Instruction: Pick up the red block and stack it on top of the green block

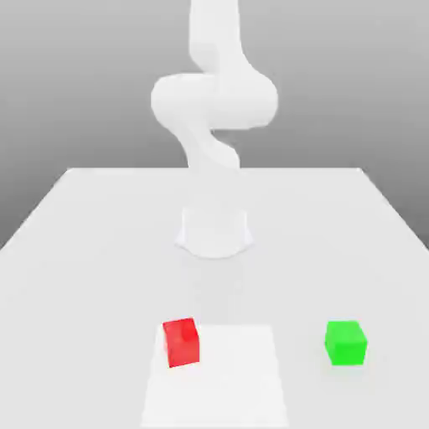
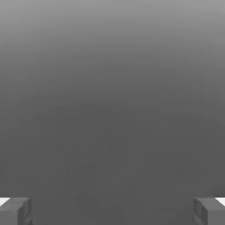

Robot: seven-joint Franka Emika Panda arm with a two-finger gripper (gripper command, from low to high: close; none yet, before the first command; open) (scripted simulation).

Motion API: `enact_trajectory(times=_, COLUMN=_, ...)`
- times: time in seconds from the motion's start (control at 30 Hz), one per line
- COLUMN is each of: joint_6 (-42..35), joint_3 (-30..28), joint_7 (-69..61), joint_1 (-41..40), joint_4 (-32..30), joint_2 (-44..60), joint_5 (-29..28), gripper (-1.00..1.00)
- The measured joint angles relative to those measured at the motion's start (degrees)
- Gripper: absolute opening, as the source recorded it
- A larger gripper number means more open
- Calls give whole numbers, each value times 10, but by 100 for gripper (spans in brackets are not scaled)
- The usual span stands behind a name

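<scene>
1. I am a white robot arm (image 1: 214, 109) rising from a round white base (image 1: 214, 232) that stands on a pale, flat table (image 1: 84, 243).
2. In the exterior view my arm bends upward out of the top of the picture, against a plain grey backdrop.
3. The red block (image 1: 181, 341) sits on the table in front of my base, toward the exterior view's left. It is a small plain cube, turned slightly askew, resting on the edge of a brighter square patch (image 1: 226, 377) of the table surface.
4. The green block (image 1: 346, 343) sits on the table toward the exterior view's right, well apart from the red block and about as near the camera. It is a plain cube of about the same size.
5. In the hand view my pincer (image 2: 112, 211) is spread wide: one grey fingertip (image 2: 15, 211) shows at each lower corner, with open space between them.
6. My pincer holds nothing; between the fingertips there is only a dim grey background.
</scene>
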Motion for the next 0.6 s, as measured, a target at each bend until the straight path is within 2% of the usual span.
enact_trajectory(times=0.27, joint_6=87, joint_3=-79, joint_7=-115, joint_1=51, joint_4=-92, joint_2=151, joint_5=53, gripper=0)
enact_trajectory(times=0.47, joint_6=151, joint_3=-102, joint_7=-186, joint_1=68, joint_4=-159, joint_2=261, joint_5=75, gripper=0)
enact_trajectory(times=0.6, joint_6=195, joint_3=-108, joint_7=-214, joint_1=68, joint_4=-205, joint_2=328, joint_5=64, gripper=0)
